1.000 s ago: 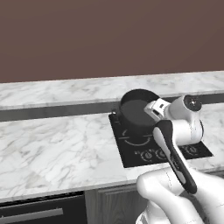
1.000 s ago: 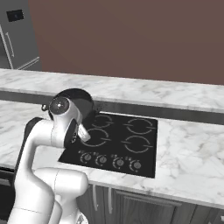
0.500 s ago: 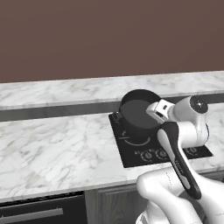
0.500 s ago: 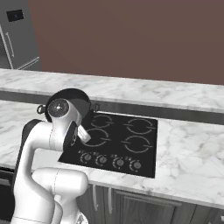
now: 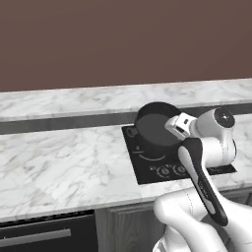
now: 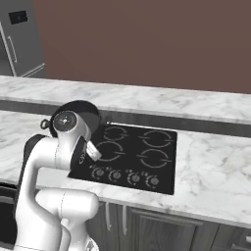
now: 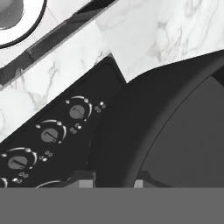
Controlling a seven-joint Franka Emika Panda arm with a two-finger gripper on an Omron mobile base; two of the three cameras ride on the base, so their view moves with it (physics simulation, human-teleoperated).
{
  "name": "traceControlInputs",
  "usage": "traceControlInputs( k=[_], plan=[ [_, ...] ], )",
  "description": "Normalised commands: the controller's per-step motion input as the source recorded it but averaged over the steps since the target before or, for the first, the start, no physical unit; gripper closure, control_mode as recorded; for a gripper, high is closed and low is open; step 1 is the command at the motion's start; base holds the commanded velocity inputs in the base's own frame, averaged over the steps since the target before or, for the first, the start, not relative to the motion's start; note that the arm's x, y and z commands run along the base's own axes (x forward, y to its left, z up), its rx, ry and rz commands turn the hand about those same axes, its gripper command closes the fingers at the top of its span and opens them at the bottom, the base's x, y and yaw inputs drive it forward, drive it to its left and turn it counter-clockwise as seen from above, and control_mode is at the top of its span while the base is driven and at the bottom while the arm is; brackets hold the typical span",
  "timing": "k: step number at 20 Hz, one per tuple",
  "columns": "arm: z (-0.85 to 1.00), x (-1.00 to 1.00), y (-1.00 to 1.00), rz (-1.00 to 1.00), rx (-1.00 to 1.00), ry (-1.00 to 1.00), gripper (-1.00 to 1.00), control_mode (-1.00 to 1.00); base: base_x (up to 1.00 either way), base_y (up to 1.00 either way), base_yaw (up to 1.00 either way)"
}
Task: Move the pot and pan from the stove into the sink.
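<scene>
Plainly clamped, the pincer (image 7: 113,179), on the rim of the pot (image 7: 175,131): one dark fingertip (image 7: 86,178) outside the wall, the other inside, the rim running between them with no gap to be seen. Dark grey, tall-sided, the pot (image 5: 155,130), placed at the rear left corner of the stove (image 5: 142,172) in the left base view, its far edge reaching past the black glass over the dark strip behind. Resting on the glass or raised just above it: cannot tell. Reached from the right by the white hand, wrist bent low beside the pot's wall. From the right base view, mostly hidden behind the arm's round joint, the pot (image 6: 88,110), with a curve of dark rim showing above the joint and a small loop handle poking out at the left. Three white burner rings uncovered on the stove (image 6: 147,142), plus part of a fourth beside the arm. Along the stove's front edge, a row of round knobs (image 6: 115,175), also seen close beside the pot in the hand view (image 7: 78,112). Around the cooktop, white marble surface (image 5: 64,157), with a raised marble ledge behind and a brown wall above. At the far left of the right base view, a steel refrigerator (image 6: 19,39). Below the surface in the left base view, a dark appliance front with a bar handle (image 5: 44,236).
</scene>
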Motion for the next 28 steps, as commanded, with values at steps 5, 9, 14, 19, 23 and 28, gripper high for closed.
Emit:
traceControlInputs(
  k=[5, 9, 14, 19, 23, 28],
  plan=[
    [0.0, 0.0, 0.0, 0.0, 0.0, 0.0, 1.0, 1.0, -0.65, 0.0, 0.02],
    [0.0, 0.0, 0.0, 0.0, 0.0, 0.0, 1.0, 1.0, -0.66, 0.0, 0.01],
    [0.0, 0.0, 0.0, 0.0, 0.0, 0.0, 1.0, 1.0, -0.27, 0.01, 0.01],
    [0.0, 0.0, 0.0, 0.0, 0.0, 0.0, 1.0, 1.0, -0.1, -0.12, 0.17],
    [0.0, 0.0, 0.0, 0.0, 0.0, 0.0, 1.0, 1.0, -0.19, -0.09, 0.45],
    [0.0, 0.0, 0.0, 0.0, 0.0, 0.0, 1.0, 1.0, -0.19, -0.05, 0.47]
  ],
)
